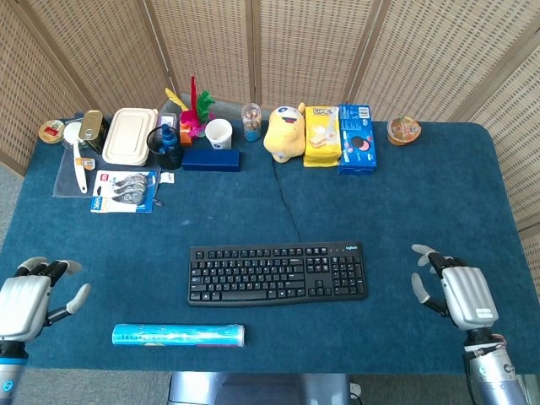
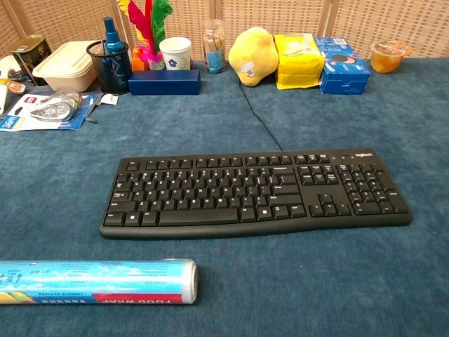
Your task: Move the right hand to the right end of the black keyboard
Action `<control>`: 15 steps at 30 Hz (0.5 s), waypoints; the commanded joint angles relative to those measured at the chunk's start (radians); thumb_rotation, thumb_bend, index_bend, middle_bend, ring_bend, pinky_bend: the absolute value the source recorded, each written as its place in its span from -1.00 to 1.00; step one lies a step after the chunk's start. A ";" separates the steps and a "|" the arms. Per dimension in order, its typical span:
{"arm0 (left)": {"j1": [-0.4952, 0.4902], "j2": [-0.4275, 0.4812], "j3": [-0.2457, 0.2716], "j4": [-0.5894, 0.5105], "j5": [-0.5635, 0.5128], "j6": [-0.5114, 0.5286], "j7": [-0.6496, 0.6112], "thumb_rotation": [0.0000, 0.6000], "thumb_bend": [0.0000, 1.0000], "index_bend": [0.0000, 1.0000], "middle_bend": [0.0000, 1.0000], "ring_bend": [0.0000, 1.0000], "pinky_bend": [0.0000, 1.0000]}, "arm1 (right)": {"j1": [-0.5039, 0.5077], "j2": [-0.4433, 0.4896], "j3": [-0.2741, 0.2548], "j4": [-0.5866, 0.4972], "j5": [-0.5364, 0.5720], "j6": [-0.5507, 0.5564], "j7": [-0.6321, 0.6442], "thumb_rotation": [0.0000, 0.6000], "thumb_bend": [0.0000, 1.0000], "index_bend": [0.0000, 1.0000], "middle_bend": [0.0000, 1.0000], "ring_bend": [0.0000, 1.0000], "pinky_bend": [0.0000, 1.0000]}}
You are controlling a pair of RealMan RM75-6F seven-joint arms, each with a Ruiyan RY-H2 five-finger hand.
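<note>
Your counter (image 1: 439,194) is covered edge to edge in dark blue carpet-like cloth, and woven wicker screen panels (image 1: 312,51) stand behind it across the top of the frame.

You have one black keyboard (image 1: 278,272) lying flat at lower centre of the head view, its cable (image 1: 285,202) running up toward the row of clutter. Your right hand (image 1: 456,292) sits at the lower right of the frame, well apart from the keyboard's right end, its fingers (image 1: 426,253) spread and holding nothing. Your left hand (image 1: 30,297) is at the lower left edge, fingers likewise apart and empty. Neither hand shows in the chest view.

One roll of food wrap (image 1: 178,335) lies below the keyboard's left half. Along the upper part of the frame you have:
- one yellow plush toy (image 1: 285,132)
- one yellow packet (image 1: 321,135) touching one blue biscuit box (image 1: 356,137)
- one small cup of orange jelly (image 1: 403,130) at the far right
- one white paper cup (image 1: 218,132)
- one dark blue flat box (image 1: 211,159)
- one cream lidded container (image 1: 129,135)
- one black mesh holder with a blue bottle (image 2: 109,55)
- one pack of correction tape (image 1: 123,191) at upper left
</note>
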 commanded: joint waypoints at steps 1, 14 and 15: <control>-0.009 0.011 -0.008 -0.005 0.001 -0.006 0.004 -1.00 -0.57 -0.30 -0.14 -0.19 -0.57 | 0.043 0.036 0.013 -0.013 -0.022 -0.057 0.069 -1.00 0.03 -0.56 0.13 0.26 0.08; -0.058 0.048 -0.043 -0.039 -0.015 -0.048 0.035 -1.00 -0.57 -0.30 -0.14 -0.19 -0.57 | 0.252 0.079 0.007 0.024 -0.076 -0.379 0.226 -1.00 0.40 -0.16 1.00 1.00 1.00; -0.060 0.049 -0.046 -0.042 -0.016 -0.049 0.037 -1.00 -0.57 -0.30 -0.14 -0.20 -0.57 | 0.262 0.077 0.005 0.025 -0.074 -0.397 0.224 -1.00 0.43 -0.16 1.00 1.00 1.00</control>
